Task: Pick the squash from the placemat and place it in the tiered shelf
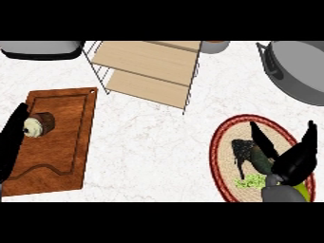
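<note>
You had the right hand point(294, 159) spread-fingered over the dark-green squash point(257, 159) on the red-rimmed woven placemat point(224, 142); lifting and the pale wooden tiered shelf point(147, 69) remained.

— Where's the squash point(261, 159) on my feed?

— At four o'clock: dark green, elongated, lying on the round woven placemat point(224, 142) with its red rim.

— And the tiered shelf point(147, 71)?

— At twelve o'clock: pale wooden tiers stepping down in a thin wire frame, well apart from the placemat.
</note>
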Tool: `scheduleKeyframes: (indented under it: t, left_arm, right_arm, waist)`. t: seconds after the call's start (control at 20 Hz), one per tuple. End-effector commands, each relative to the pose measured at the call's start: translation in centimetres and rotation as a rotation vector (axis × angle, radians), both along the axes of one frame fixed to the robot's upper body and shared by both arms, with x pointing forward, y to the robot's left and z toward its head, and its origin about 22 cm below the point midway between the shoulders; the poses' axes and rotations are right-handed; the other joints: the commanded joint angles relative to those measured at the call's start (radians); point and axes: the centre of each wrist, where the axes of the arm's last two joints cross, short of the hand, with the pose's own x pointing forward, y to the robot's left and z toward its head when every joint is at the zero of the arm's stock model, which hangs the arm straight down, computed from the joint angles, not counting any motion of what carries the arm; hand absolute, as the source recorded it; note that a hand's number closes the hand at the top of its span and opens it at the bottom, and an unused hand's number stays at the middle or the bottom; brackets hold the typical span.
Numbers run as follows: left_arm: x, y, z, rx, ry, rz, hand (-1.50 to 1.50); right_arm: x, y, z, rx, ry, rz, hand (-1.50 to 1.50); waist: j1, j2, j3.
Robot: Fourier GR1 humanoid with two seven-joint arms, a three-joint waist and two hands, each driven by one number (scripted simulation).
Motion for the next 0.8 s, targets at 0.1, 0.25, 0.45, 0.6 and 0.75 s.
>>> scheduleKeyframes:
  t: [0.1, 0.25, 0.45, 0.6, 0.75]
  left_arm:
    - [-0.3, -1.0, -0.8, -0.027, 0.040, -0.024, 0.00]
    - [-0.1, -0.6, -0.2, -0.014, 0.034, -0.033, 0.00]
    - [-0.1, -0.9, -0.2, -0.018, 0.053, -0.038, 0.00]
    - [-0.1, -0.9, -0.3, -0.026, 0.057, -0.026, 0.00]
    - [-0.9, 0.2, -0.8, -0.039, 0.074, -0.009, 0.00]
  right_arm:
    - [-1.3, 0.5, -2.6, 0.045, 0.363, -0.019, -1.50]
    - [-1.8, 0.9, -3.5, 0.081, 0.609, 0.008, -1.50]
    - [0.9, 1.4, -0.4, 0.049, 0.761, -0.011, -1.50]
    - [2.8, 2.7, 1.9, 0.007, 0.881, -0.060, -1.50]
    - [3.7, 4.7, 4.3, -0.014, 0.974, -0.086, -1.50]
  waist:
    - [0.009, 0.018, 0.007]
    - [0.012, 0.022, 0.006]
    - [0.009, 0.008, 0.009]
    - [0.009, 0.007, 0.013]
    - [0.007, 0.002, 0.016]
